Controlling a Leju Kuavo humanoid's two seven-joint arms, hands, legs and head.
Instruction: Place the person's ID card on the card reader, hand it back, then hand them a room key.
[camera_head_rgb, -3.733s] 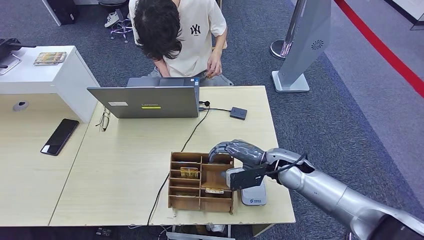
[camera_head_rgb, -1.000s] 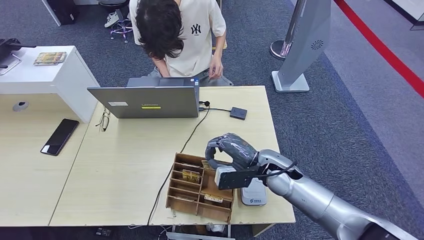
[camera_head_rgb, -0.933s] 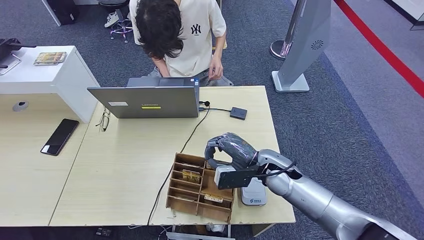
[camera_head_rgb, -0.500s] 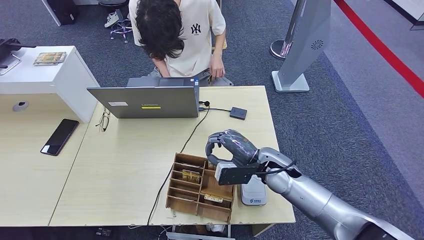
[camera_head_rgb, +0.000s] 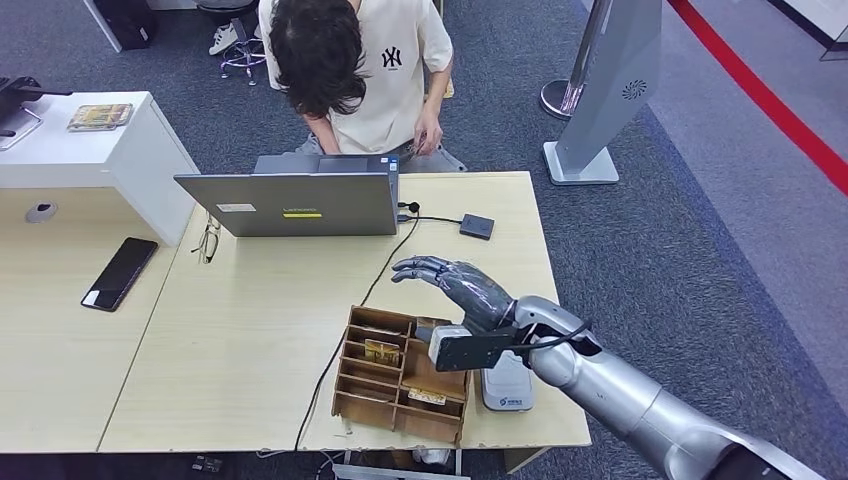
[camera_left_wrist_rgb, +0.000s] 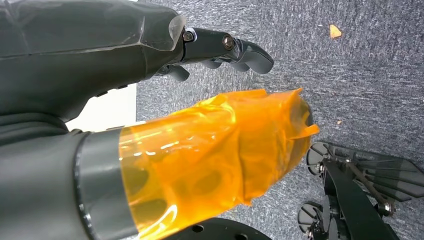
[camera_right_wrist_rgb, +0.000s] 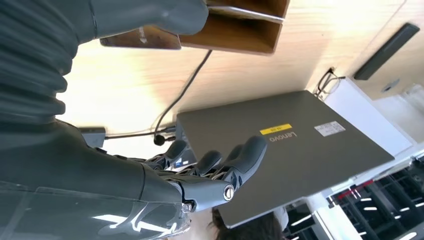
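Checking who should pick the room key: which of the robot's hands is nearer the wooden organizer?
Right. The right hand hovers just above the wooden organizer's far edge, fingers spread; the left hand hangs over the carpet.

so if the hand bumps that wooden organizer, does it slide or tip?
Probably slides: the organizer sits low and wide on smooth tabletop, so tipping looks unlikely. Thin wooden dividers suggest it's light. Its near edge is close to the table's front, so a push that way might send it off.

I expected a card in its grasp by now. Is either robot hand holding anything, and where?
Nothing is held. The right robot hand hovers with its fingers spread above the desk, beyond the organizer. The left robot hand holds nothing.
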